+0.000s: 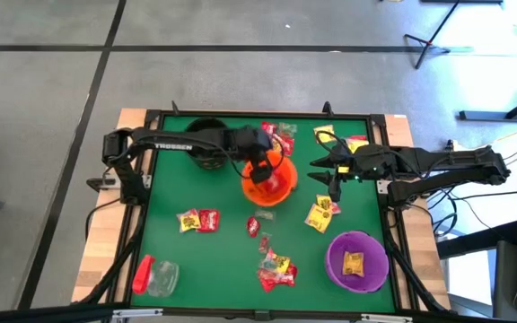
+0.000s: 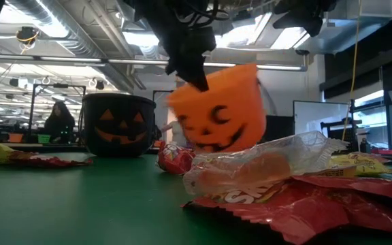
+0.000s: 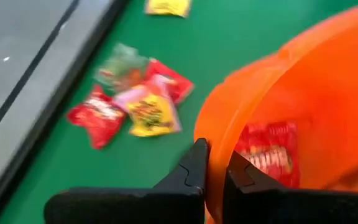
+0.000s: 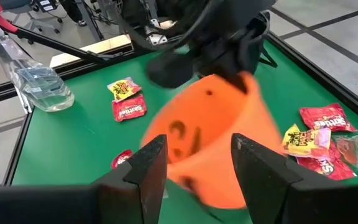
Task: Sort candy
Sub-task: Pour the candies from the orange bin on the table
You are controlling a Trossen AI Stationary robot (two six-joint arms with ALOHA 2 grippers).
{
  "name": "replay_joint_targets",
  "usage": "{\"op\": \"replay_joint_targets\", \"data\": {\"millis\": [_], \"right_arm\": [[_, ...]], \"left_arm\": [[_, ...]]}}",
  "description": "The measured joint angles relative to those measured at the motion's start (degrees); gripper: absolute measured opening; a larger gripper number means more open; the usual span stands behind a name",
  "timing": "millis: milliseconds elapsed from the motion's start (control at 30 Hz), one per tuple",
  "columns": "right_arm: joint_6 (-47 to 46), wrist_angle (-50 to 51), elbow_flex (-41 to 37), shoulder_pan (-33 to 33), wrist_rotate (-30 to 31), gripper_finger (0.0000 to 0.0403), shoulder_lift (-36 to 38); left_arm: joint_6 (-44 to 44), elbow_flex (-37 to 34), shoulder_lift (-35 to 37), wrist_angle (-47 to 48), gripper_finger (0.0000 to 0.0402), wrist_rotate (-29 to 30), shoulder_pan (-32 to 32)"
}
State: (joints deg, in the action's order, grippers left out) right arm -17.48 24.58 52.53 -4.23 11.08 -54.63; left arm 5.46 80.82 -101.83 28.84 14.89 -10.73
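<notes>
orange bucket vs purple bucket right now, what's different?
The orange bucket is tilted and pinched at its rim by the left gripper; the purple bucket sits free on the mat. The orange bucket has a jack-o'-lantern face; none shows on the purple bucket. Orange holds a red packet, purple a yellow packet. Both are small round candy buckets.

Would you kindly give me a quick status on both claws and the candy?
Left claw shut on orange bucket rim, bucket tilted. Right claw open, facing bucket. Candy scattered on table.
</notes>
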Motion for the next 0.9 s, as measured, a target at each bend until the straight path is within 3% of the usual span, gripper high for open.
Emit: {"op": "replay_joint_targets", "data": {"millis": [267,500,667,900], "right_arm": [[0.23,0.12,-0.02,0.02,0.58,0.0177,0.00],[0.23,-0.34,-0.02,0.11,0.56,0.0177,-1.22],[0.23,0.00,-0.02,0.11,0.47,0.0177,-2.93],[0.37,0.72,-0.02,0.11,0.85,0.0177,-2.97]], "left_arm": [[2.12,-0.83,-0.99,2.91,0.0000,-5.03,3.46],[4.67,-0.83,-0.99,3.96,0.0000,-10.79,1.99],[4.60,-0.83,-0.99,4.24,0.0003,-11.74,1.23],[3.14,-0.83,-0.99,5.22,0.0062,-12.30,0.99]]}}
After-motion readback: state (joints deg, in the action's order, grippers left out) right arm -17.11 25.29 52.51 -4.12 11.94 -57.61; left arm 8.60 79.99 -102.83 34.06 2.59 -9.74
